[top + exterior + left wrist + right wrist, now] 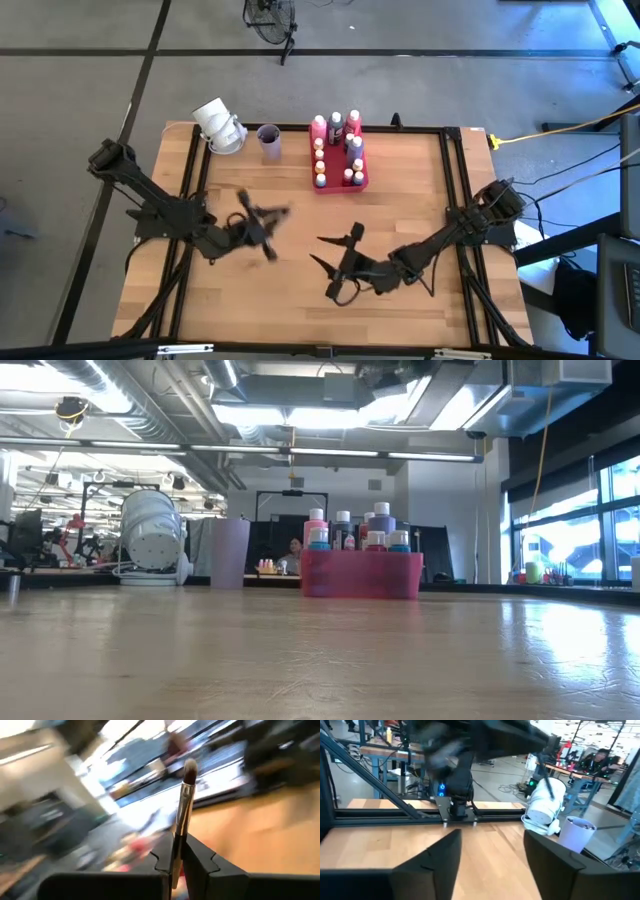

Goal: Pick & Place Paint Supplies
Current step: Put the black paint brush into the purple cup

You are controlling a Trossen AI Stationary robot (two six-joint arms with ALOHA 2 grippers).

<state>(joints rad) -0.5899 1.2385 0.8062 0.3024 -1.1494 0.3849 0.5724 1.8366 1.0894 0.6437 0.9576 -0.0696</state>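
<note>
My left gripper (257, 227) hovers over the table's left half and is shut on a thin paintbrush (183, 805) with a pale bristle tip (190, 769). My right gripper (338, 262) is open above the near middle of the table, its fingers spread wide in its wrist view (492, 865). Several small light-capped paint bottles (338, 135) stand upright in the pink-red tray (362, 181) at the far middle, also seen in the low view (350, 532). Neither gripper appears in the low view. My left gripper pinches the paintbrush's dark handle (177, 851) between its two fingers (202, 865). The metal ferrule and pale tip stick out beyond the fingertips. The brush is lifted clear of the table; the handle's rear end is hidden between the fingers.
A lilac cup (268, 141) stands left of the tray, showing in the low view (229, 552) and right wrist view (577, 833). A white rounded object (218, 126) lies at the far left. Black frame rails (452, 190) run along the table's sides. Bare wood lies between the grippers and the tray.
</note>
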